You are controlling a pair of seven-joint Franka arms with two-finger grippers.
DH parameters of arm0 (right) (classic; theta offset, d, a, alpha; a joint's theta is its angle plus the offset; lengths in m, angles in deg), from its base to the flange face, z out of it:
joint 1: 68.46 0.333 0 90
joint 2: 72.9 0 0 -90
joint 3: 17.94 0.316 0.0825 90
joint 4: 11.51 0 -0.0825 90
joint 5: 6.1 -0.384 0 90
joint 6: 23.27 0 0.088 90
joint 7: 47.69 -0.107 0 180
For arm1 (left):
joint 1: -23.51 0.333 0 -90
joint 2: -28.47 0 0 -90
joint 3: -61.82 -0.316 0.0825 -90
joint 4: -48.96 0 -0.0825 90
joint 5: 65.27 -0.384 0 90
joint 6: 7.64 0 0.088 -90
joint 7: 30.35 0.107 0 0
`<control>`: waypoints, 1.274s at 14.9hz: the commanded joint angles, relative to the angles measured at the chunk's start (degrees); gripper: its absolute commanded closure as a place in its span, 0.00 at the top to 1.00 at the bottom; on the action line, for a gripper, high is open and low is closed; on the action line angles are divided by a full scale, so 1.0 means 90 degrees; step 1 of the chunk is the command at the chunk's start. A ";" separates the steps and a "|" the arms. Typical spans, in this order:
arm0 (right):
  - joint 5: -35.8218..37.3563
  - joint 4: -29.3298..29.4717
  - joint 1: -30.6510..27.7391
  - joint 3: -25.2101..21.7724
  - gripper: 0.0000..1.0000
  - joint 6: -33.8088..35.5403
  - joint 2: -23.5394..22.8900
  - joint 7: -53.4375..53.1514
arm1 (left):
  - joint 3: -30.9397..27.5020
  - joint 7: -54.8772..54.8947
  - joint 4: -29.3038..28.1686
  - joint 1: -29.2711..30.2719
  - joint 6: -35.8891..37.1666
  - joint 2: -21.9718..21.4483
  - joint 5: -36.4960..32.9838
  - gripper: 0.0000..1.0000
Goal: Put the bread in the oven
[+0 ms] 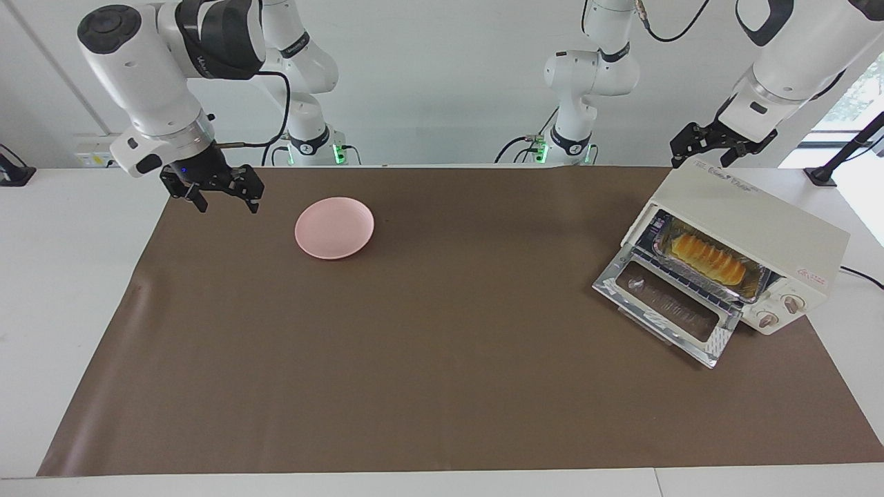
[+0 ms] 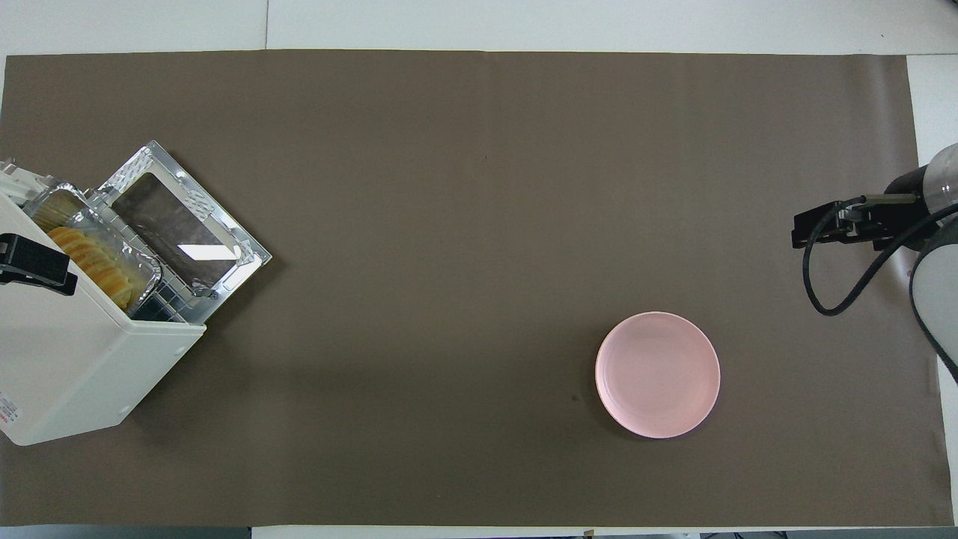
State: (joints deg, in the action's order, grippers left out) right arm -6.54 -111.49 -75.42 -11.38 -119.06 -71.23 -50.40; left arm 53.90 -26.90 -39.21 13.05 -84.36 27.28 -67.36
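The bread, a ridged golden loaf, lies in a silver foil tray on the rack inside the cream-white oven at the left arm's end of the table. The oven's glass door hangs folded down, open. My left gripper hovers over the oven's top, open and holding nothing. My right gripper hangs open and empty over the brown mat's edge at the right arm's end.
A round pink plate with nothing on it sits on the brown mat toward the right arm's end. White table borders the mat on all sides.
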 commanded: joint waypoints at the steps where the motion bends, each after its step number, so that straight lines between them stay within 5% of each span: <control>1: 0.0098 0.0006 -0.0076 0.0061 1.00 0.0029 0.0040 0.0038 | 0.0246 0.0085 -0.0067 0.0185 -0.0391 0.0005 0.0027 1.00; 19: 0.0098 0.0006 -0.0076 0.0061 1.00 0.0029 0.0040 0.0038 | 0.0275 0.0095 -0.0066 0.0146 -0.0656 0.0162 0.0291 1.00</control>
State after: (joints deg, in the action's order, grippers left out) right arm -6.54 -111.49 -75.42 -11.38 -119.06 -71.24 -50.40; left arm 56.17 -26.81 -39.23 14.25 -89.17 28.89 -65.51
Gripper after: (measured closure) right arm 0.000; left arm 0.000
